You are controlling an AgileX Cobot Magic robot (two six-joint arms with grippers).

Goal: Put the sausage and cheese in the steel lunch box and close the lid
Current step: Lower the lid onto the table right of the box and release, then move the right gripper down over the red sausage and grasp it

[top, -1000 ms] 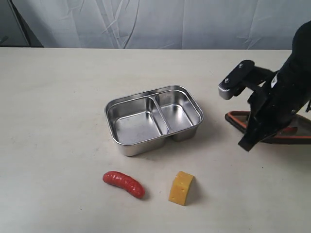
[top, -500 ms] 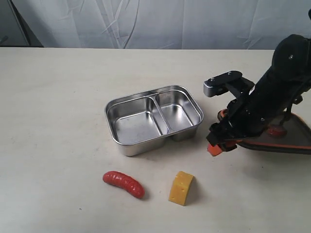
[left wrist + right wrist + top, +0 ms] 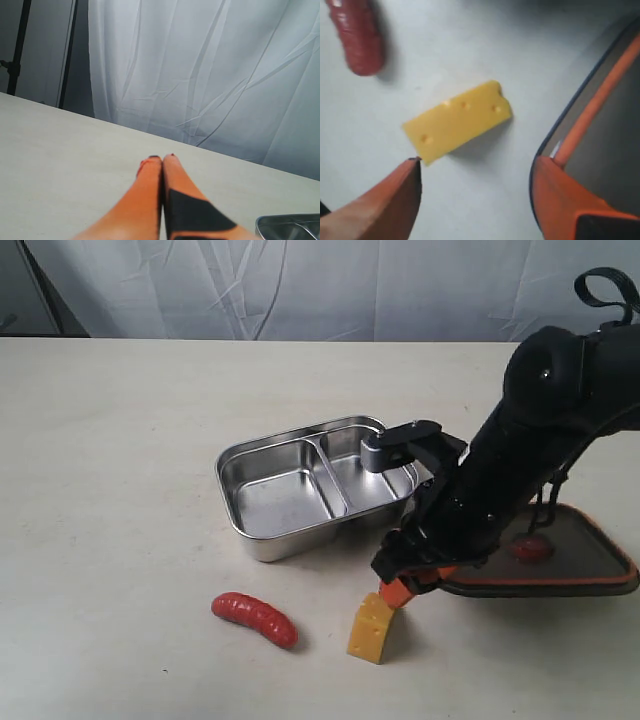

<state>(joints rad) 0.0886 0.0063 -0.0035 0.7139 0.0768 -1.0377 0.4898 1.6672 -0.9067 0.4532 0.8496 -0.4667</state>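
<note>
"How much room is there?"
"My right claw (image 3: pixel 399 591) is hanging wide over the cheese (image 3: pixel 372 628). Bare table (image 3: pixel 120 440) is lying around it, with the sausage (image 3: pixel 254 619) at its 9 o'clock and the lid (image 3: pixel 575 545) at 2."
"Anything hidden?"
"My arm is covering the steel lunch box (image 3: pixel 290 540) at its 3 o'clock rim. My left claw (image 3: pixel 162 159) is pressing closed, holding nothing."
"What has changed?"
"I've been coming across from the lid."
</note>
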